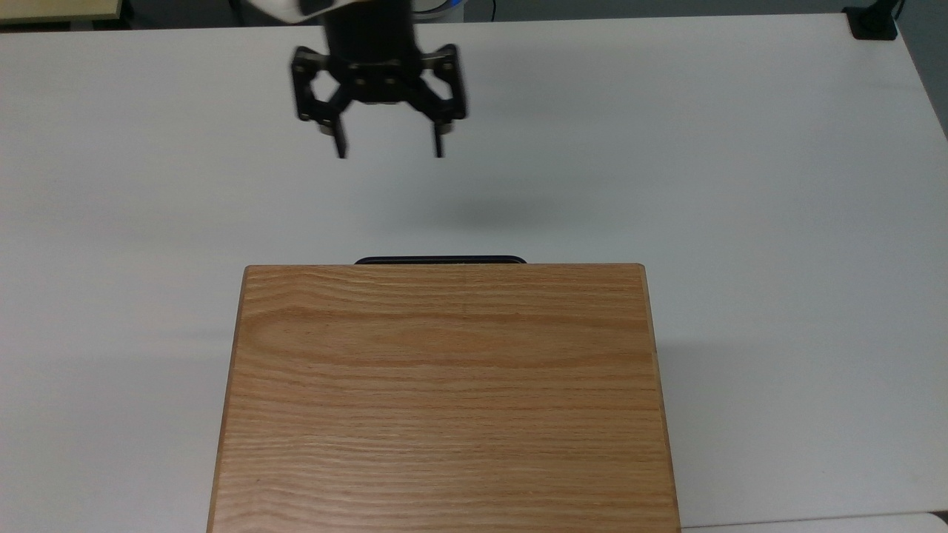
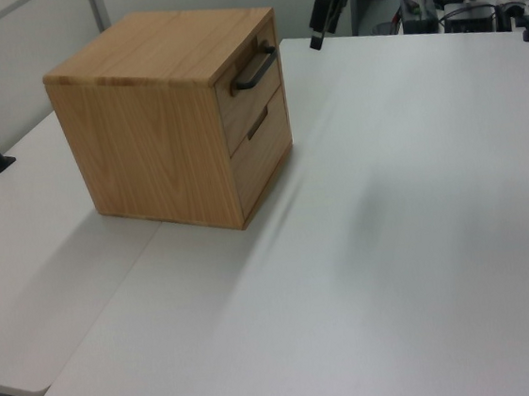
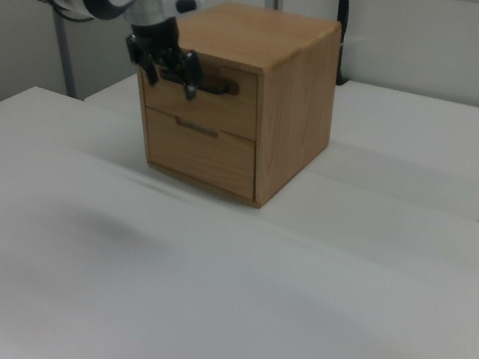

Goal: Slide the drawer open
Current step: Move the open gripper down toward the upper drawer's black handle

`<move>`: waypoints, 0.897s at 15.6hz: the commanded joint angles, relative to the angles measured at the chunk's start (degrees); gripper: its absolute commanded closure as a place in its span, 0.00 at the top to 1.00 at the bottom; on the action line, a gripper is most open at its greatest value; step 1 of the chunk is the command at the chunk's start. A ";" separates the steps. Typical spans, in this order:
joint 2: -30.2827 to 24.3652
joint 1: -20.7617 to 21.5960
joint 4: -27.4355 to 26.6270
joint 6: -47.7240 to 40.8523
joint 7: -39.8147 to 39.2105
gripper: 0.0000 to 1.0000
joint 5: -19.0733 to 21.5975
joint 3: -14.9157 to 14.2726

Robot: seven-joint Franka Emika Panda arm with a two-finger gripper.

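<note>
In the top view, the pincer (image 1: 389, 152) hangs in the upper middle of the frame, slightly left of centre, above the white counter (image 1: 740, 185). Its 2 fingers are spread wide and grasp nothing, their tips pointing down the frame toward the cabinet (image 1: 444, 400). That spread is probably kept so the fingers can slip around the thin black bar.

The cabinet fills the lower middle of the top view, its oak top hiding the drawers below. Only the handle (image 1: 441, 260) peeks out along its upper edge, well apart from the pincer.

In the left view, the cabinet sits upper left and the drawer (image 2: 251, 84) is the upper of 2 fronts, flush with the face and so not yet slid out. Its handle juts toward the frame's right, where the pincer hangs at the top edge, likely lining up for a pull.
</note>
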 commanded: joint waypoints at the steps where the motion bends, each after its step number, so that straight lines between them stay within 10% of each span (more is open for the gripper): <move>1: 1.80 3.11 0.95 3.81 -0.91 1.00 1.07 -0.33; 5: 3.30 4.87 0.86 5.23 -34.17 1.00 -3.94 -0.33; 14: 7.69 6.02 1.30 17.10 -45.65 0.82 -21.43 -0.68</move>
